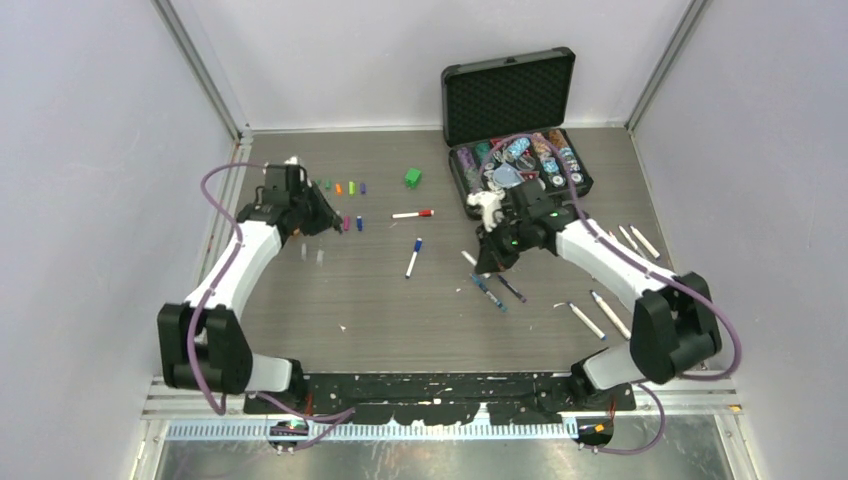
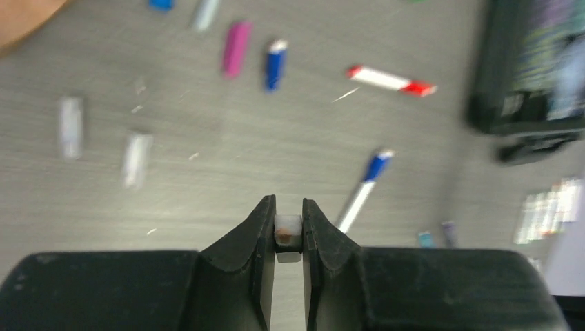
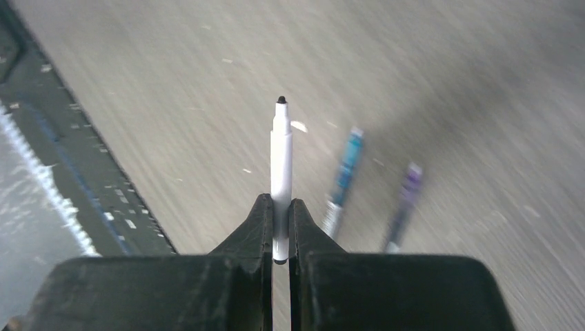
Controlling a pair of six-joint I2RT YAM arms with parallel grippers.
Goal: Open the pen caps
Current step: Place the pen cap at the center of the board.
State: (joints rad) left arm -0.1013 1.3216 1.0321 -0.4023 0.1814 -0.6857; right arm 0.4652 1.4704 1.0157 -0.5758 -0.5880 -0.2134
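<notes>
My left gripper (image 2: 288, 201) is shut on a small white pen cap (image 2: 288, 229), held above the table at the left (image 1: 322, 222). Beside it lie loose pen caps: a purple one (image 2: 236, 48), a blue one (image 2: 275, 63) and two white ones (image 2: 136, 158). A further row of caps (image 1: 345, 187) sits farther back. My right gripper (image 3: 277, 200) is shut on a white pen (image 3: 281, 155) whose black tip is bare. It hangs near the middle of the table (image 1: 487, 262). A teal pen (image 3: 343, 181) and a purple pen (image 3: 403, 205) lie below it.
A red-capped pen (image 1: 412, 214) and a blue-capped pen (image 1: 413, 257) lie mid-table. A green cube (image 1: 413, 177) sits behind them. An open black case (image 1: 518, 100) with poker chips stands at the back right. Several white pens (image 1: 610, 313) lie at the right.
</notes>
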